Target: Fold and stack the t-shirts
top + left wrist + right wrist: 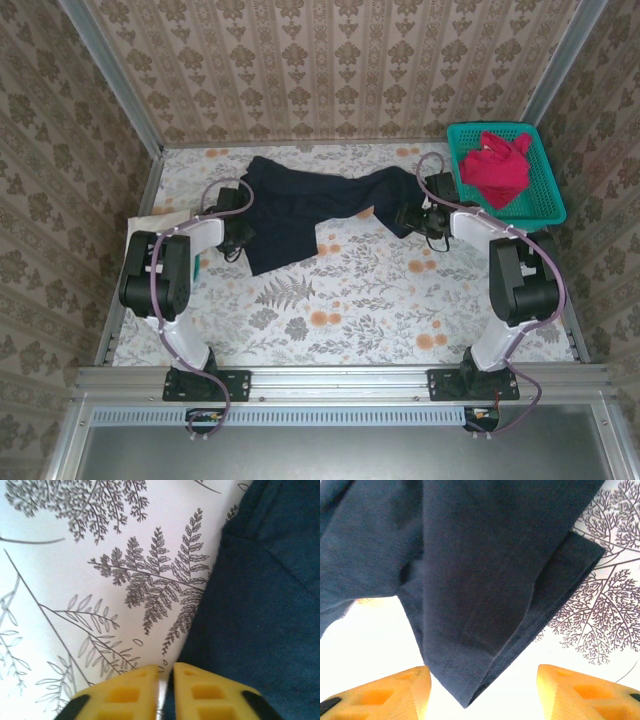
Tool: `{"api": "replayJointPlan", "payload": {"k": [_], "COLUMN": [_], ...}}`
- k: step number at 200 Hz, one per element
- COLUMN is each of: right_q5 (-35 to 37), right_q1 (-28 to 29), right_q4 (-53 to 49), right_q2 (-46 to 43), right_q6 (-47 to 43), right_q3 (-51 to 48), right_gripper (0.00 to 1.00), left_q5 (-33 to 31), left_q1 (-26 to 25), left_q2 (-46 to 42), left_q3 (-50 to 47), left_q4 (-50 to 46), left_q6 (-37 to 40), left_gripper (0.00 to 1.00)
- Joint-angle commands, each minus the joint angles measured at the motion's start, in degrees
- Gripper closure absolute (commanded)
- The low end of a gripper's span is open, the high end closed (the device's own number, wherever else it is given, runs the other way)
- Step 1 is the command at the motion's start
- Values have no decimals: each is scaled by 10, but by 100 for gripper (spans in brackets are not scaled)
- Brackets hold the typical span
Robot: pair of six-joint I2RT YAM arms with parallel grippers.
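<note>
Left gripper (165, 672): yellow fingers (125, 695) pressed nearly together, only a thin slit between them. The navy shirt (260, 620) has its edge running right down to that slit; cannot tell if cloth is pinched. Right gripper (484, 670): fingers wide apart, with a hemmed corner of the navy shirt (470, 570) pointing down into the gap, touching neither finger. From the top camera, the left gripper (238, 232) sits at the left side of the navy shirt (300, 205) and the right gripper (412, 215) at its far right end; the shirt lies spread, rumpled, between the two. Table (350, 300): white cover with a fern and flower print, bare on the near side of both grippers. Beyond the right gripper, in the far corner, a teal basket (545, 195) holds the red shirt (495, 165), bunched. Outside the left arm, a cream shirt (138, 225) shows as a pale patch at the table edge. Patterned walls (330, 60) close three sides; a metal rail (340, 380) runs along the near edge.
</note>
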Motion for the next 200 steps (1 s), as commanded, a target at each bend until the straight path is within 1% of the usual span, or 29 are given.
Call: {"api": "replayJointPlan", "payload": {"k": [1, 4, 23, 46, 72, 108, 122, 132, 136, 149, 157, 176, 200], "right_q5": [-11, -12, -23, -25, -23, -25, -30, -33, -33, -35, -36, -38, -39], "right_q1": [1, 1, 1, 2, 2, 2, 2, 2, 2, 2, 2, 2, 1], "right_q4": [13, 14, 14, 12, 11, 5, 6, 7, 8, 7, 9, 11, 14], "right_q2": [-27, -28, -30, -36, -50, -63, -65, -65, -64, -62, -62, -62, -65], "right_q6": [0, 0, -2, -1, -4, -11, -13, -12, -13, -15, -14, -13, -11], "right_q3": [-1, 0, 0, -2, -8, -9, -10, -10, -10, -8, -8, -10, -14], "right_gripper": [41, 41, 41, 41, 40, 40, 40, 40, 40, 40, 40, 39, 39], "left_q5": [37, 36, 35, 9, 7, 13, 10, -3, -12, -49, -64, -73, -67], "left_q1": [-4, -4, -4, -9, -7, -7, -10, -16, -19, -35, -44, -56, -57], "left_q2": [41, 40, 25, -8, -53, -130, -153, -167, -172, -183, -186, -180, -164], "left_q3": [-23, -25, -31, -40, -84, -156, -158, -145, -137, -110, -96, -73, -70], "left_q4": [-7, -6, -6, -39, -68, -90, -105, -127, -138, -172, -185, -196, -191], "left_q6": [-7, -7, -8, -8, -6, -24, -24, -24, -25, -29, -31, -37, -47], "left_gripper": [97, 100, 100, 100, 100, 100, 100, 100, 98, 78, 72, 65, 61]}}
